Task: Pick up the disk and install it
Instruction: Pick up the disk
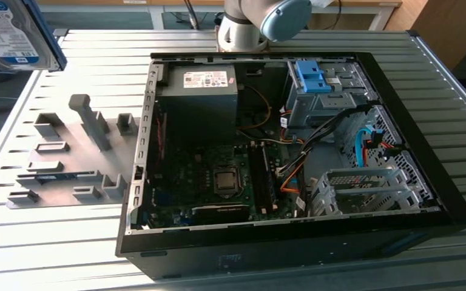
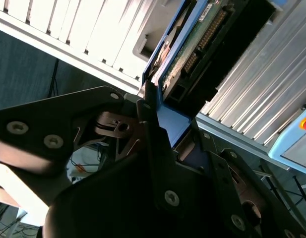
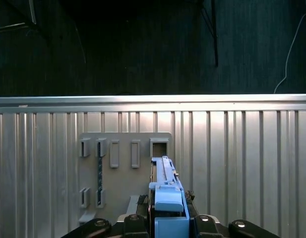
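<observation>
The claw (image 2: 167,124) is clamping the disk (image 1: 13,33) by its blue carrier frame, holding it in the air above the grey slotted rack (image 1: 71,157) near the table's (image 1: 47,248) edge, well apart from the open computer case (image 1: 298,242).

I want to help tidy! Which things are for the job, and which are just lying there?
For the job: disk, held in the claw; open computer; grey holder plate.
Just lying about: power box, table.
</observation>
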{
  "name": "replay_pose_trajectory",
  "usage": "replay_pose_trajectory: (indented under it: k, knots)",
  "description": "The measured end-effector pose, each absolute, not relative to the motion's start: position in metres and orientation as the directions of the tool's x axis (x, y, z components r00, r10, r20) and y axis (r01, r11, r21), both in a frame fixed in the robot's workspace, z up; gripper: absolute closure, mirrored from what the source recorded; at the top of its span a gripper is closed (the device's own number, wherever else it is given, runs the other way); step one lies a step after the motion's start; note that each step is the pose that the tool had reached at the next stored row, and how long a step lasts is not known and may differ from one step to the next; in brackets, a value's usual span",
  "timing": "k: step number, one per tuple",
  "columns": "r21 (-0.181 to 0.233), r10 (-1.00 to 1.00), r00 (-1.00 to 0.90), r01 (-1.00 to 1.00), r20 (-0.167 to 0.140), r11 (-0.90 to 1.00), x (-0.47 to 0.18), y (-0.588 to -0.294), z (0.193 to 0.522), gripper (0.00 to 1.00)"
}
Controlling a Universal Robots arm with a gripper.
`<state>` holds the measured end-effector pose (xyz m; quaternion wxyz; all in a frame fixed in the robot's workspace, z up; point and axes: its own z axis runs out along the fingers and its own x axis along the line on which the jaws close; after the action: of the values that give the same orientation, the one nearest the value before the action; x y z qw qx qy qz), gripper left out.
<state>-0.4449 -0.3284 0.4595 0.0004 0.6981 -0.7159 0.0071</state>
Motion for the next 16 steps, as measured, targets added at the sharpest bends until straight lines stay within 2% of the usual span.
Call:
replay_pose_trajectory:
  k: [16]
  knots:
    - [-0.010,-1.000,-0.025,-1.000,0.010,0.025,-0.445,-0.328,0.524,0.63]
